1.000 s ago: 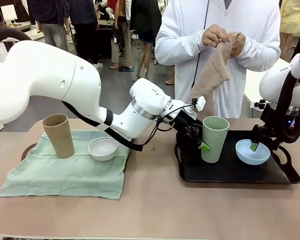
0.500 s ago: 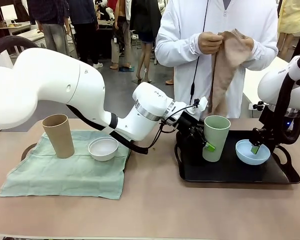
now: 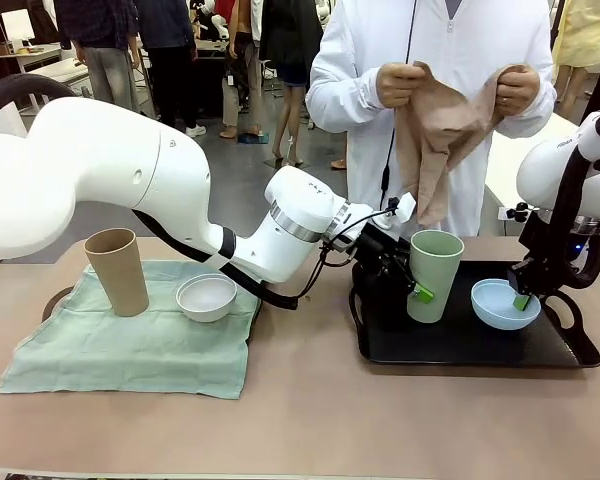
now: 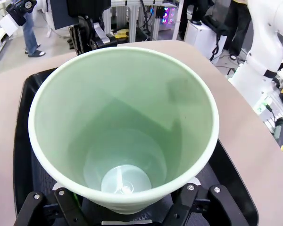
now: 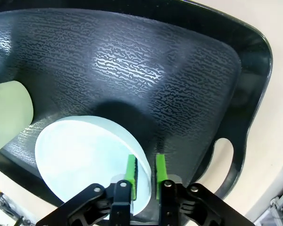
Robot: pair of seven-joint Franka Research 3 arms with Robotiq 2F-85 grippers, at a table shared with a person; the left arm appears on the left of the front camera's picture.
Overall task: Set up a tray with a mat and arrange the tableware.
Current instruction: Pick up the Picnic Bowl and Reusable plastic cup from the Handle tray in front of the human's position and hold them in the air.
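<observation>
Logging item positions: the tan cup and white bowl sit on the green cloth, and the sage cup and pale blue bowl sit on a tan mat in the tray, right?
Not quite. In the front view the sage cup and pale blue bowl sit on the bare black tray; a person is holding the tan mat. The tan cup and white bowl are on the green cloth.

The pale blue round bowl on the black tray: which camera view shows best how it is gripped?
The right wrist view: the right end effector pinches the rim of the pale blue round bowl between its green pads. The front view shows the bowl tilted on the black tray, grip small. The left wrist view does not help.
</observation>
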